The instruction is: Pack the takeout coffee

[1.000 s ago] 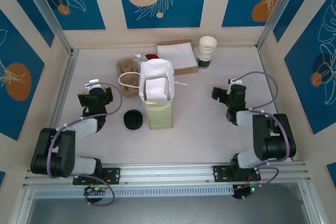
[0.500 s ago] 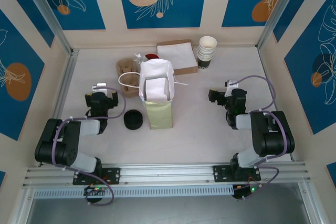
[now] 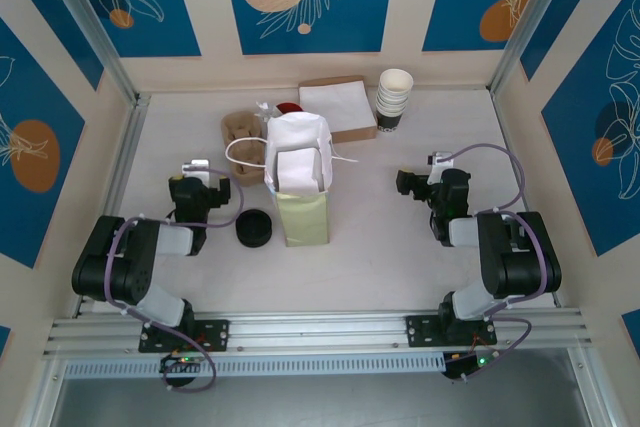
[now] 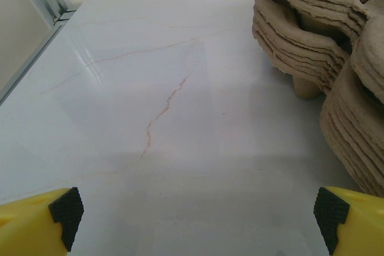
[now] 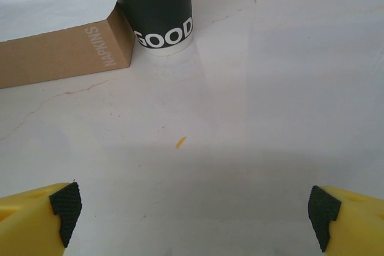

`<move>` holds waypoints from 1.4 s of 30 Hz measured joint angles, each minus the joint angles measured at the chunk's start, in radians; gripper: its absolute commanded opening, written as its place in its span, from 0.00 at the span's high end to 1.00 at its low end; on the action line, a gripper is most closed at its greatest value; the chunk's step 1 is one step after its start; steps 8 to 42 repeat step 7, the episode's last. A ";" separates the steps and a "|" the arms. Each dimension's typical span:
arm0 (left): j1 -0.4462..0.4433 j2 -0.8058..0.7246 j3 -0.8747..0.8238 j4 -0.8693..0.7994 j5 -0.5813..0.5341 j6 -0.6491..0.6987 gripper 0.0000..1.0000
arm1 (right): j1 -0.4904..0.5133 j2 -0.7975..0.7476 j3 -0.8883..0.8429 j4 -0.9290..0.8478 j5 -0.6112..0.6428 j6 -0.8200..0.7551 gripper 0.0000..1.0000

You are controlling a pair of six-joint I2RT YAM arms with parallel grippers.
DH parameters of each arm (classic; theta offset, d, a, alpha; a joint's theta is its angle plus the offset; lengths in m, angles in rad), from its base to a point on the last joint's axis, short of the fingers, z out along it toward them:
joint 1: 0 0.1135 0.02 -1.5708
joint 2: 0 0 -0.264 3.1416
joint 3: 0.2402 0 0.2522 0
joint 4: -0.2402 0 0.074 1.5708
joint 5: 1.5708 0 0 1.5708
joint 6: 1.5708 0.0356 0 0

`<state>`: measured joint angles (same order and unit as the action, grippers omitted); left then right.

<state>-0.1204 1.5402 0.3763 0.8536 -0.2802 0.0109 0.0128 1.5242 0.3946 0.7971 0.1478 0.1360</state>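
Top external: lid stack near left gripper.

My two arms: black and grey, with yellow fingertips.

On my screen the left arm and the right arm look alike: chunky black joint housings joined by pale grey links, each on a black base plate bolted at the table's near edge. A thin lilac cable trails off the left arm, and a second lilac cable trails off the right. I can see a small white tag on top of each wrist. The left gripper has bright yellow plastic fingers faced with black ribbed rubber pads. The right gripper matches, with yellow fingers and black pads.
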 measured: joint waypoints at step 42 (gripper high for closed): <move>0.001 0.000 0.000 0.000 0.013 0.000 0.00 | 0.000 0.000 0.000 0.000 0.000 0.000 0.01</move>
